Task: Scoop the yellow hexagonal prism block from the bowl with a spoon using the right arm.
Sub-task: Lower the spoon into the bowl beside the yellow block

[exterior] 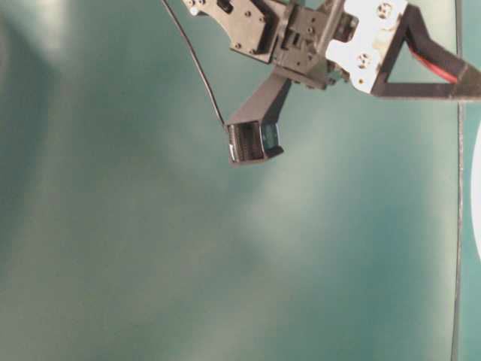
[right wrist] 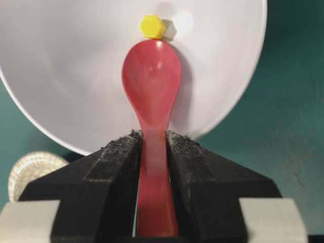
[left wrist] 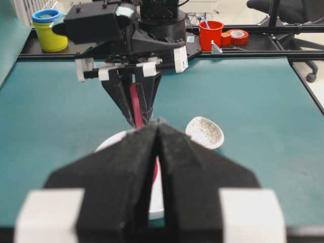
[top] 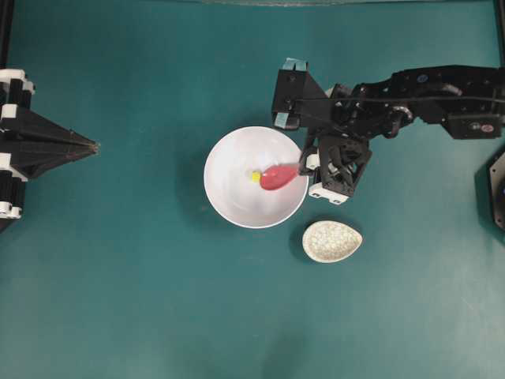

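The white bowl (top: 229, 197) (right wrist: 66, 76) sits mid-table. Inside it lies the tiny yellow hexagonal prism block (top: 256, 176) (right wrist: 152, 26), touching the tip of the pink-red spoon (top: 276, 176) (right wrist: 151, 76). The spoon's scoop rests inside the bowl, the block just beyond its front edge. My right gripper (top: 303, 167) (right wrist: 153, 139) is shut on the spoon's handle at the bowl's right rim. My left gripper (top: 95, 147) (left wrist: 158, 124) is shut and holds nothing, far left of the bowl; in its wrist view the bowl (left wrist: 114, 142) is mostly hidden behind its fingers.
A small speckled beige oval dish (top: 331, 241) (left wrist: 204, 132) (right wrist: 30, 169) lies right of and below the bowl. Beyond the table's far edge stand a yellow cup (left wrist: 49, 33), a red cup (left wrist: 210, 33) and a tape roll (left wrist: 235, 36).
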You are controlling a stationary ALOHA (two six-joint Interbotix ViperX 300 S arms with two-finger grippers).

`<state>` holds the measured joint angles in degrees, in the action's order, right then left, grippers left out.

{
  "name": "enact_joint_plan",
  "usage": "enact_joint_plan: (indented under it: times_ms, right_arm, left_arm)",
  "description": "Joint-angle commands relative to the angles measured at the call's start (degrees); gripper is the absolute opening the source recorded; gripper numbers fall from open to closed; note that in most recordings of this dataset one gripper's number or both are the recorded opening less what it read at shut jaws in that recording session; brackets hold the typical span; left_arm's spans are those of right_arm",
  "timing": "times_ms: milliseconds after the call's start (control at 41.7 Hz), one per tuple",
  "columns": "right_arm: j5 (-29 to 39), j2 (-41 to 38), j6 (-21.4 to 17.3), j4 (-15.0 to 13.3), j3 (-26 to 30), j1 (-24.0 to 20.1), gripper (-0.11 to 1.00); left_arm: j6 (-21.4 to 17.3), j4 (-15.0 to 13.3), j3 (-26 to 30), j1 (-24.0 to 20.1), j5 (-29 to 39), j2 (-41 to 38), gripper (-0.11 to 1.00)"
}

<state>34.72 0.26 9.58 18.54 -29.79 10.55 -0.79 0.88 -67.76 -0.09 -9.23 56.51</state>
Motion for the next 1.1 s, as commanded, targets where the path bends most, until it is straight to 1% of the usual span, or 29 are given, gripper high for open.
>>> enact_joint_plan:
  times_ms: [0,216,647,911,1079]
  right_arm:
    - [-0.88,0.09,0.18,-0.09,1.41,0.09,0.22]
    - [-3.25,-1.23,0.44,-0.09,2.46,-0.09,0.22]
    - [-9.49,-1.58,0.09,0.0,2.55,-0.09,0.22]
    - [-9.67,-1.58,-0.18,0.44,2.81,-0.26,0.22]
    - [-9.67,-1.05,-0.26,0.53,4.75,-0.26,0.22]
  left_arm:
    - [-0.09,0.26,1.32,0.0,-0.26,-0.26,0.0]
    - [-0.09,0.26,1.32,0.0,-0.35,-0.26,0.0]
    - [-0.09,0.26,1.32,-0.09,-0.26,-0.18,0.0]
    - [-0.18,0.26,1.32,0.0,-0.18,-0.09,0.0]
    - [-0.18,0.26,1.32,0.0,-0.18,-0.18,0.0]
